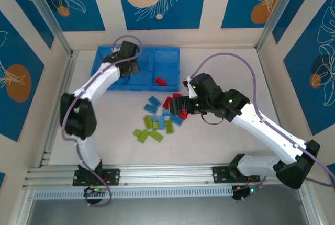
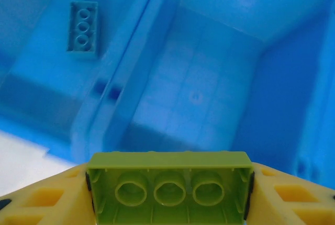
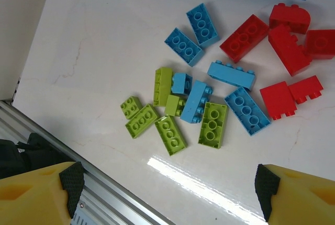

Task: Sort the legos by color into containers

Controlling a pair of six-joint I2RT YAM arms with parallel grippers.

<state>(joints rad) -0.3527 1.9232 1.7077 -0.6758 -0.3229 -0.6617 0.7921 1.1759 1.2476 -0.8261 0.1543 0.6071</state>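
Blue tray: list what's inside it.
A red brick in the tray's right compartment. Left wrist view: a light blue brick in another, its neighbour looks bare under the left gripper's green brick. From above, the left arm hides part.

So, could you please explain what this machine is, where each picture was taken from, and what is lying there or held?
These are two robot arms bolted to a table. The overhead picture shows the left arm reaching over a blue tray and the right arm above loose bricks in blue, green and red. The other pictures come from cameras on the wrists. The left jaws are shut on a lime green brick over a tray compartment; the right jaws are open.
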